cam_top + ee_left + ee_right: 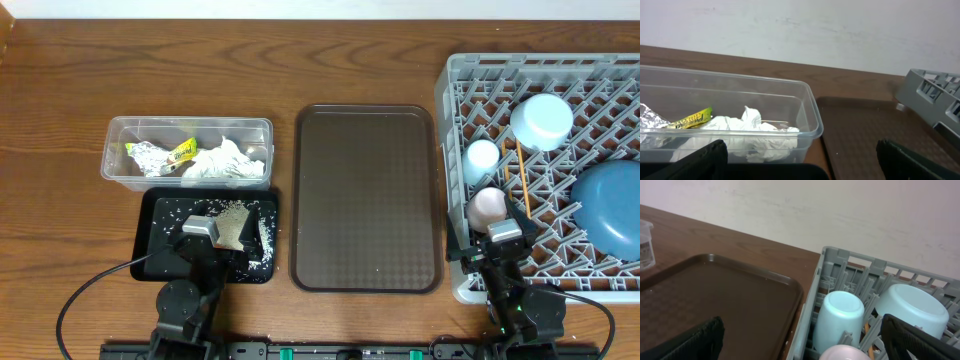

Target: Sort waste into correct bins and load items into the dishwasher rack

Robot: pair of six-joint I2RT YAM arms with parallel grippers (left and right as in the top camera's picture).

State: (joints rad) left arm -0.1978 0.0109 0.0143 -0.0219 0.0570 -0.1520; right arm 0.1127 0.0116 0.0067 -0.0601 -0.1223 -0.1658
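Note:
The clear tub (pixel 188 128) holds crumpled white tissues (pixel 225 165) and a foil and yellow-green wrapper (pixel 165 153). In front of it, the black tray (pixel 155 225) carries scattered white rice scraps (pixel 262 238). My left gripper (pixel 212 238) hovers over this tray, open and empty; the left wrist view shows its fingers (pixel 705 157) wide apart, facing the tub (pixel 807 117). The grey dishwasher rack (pixel 540 62) holds an upturned bowl (pixel 542 121), a light blue cup (pixel 483 157), a pink cup (pixel 489 205), chopsticks (pixel 521 178) and the blue plate (pixel 610 205). My right gripper (pixel 505 238) stands open at the rack's near left corner, empty.
A large brown serving tray (pixel 368 198) lies between the bins and the rack, with nothing on it. Wooden tabletop (pixel 300 60) runs along the back. Both arm bases and their cables sit at the front edge.

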